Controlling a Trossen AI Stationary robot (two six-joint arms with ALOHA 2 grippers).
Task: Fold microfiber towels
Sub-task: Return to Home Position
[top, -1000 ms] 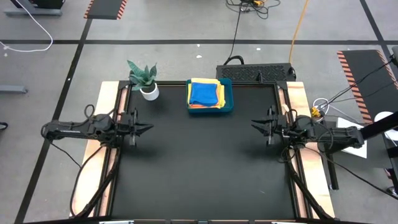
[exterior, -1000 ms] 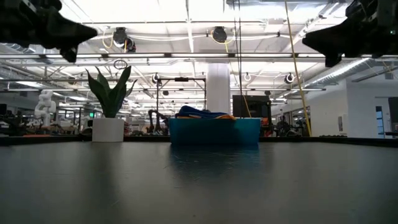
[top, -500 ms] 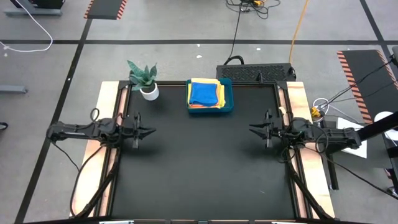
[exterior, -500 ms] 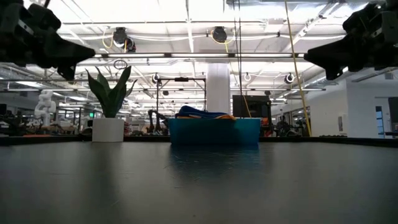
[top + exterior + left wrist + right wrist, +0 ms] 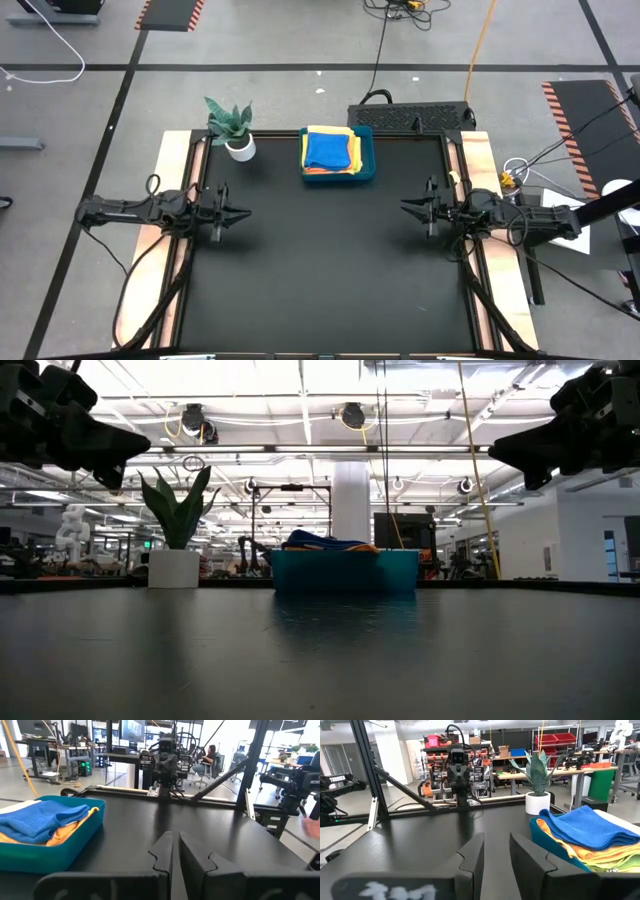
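Note:
The microfiber towels (image 5: 330,152) lie stacked in a teal tray (image 5: 367,172) at the table's far edge, a blue one on top of orange and yellow ones. They also show in the left wrist view (image 5: 40,817) and the right wrist view (image 5: 590,827). My left gripper (image 5: 246,212) hovers level over the table's left side, its fingers (image 5: 175,845) nearly together and holding nothing. My right gripper (image 5: 403,207) hovers level over the right side, its fingers (image 5: 496,845) apart with nothing between them. Both point toward the table's middle.
A potted plant (image 5: 232,125) stands at the far left, beside the tray. A black box (image 5: 410,117) sits behind the table's far edge. The dark tabletop (image 5: 320,260) lies bare between the two arms and toward the near edge.
Both grippers have sunk a little toward the table and then come to rest, still pointing level toward the middle. The towels and the tray have not moved.

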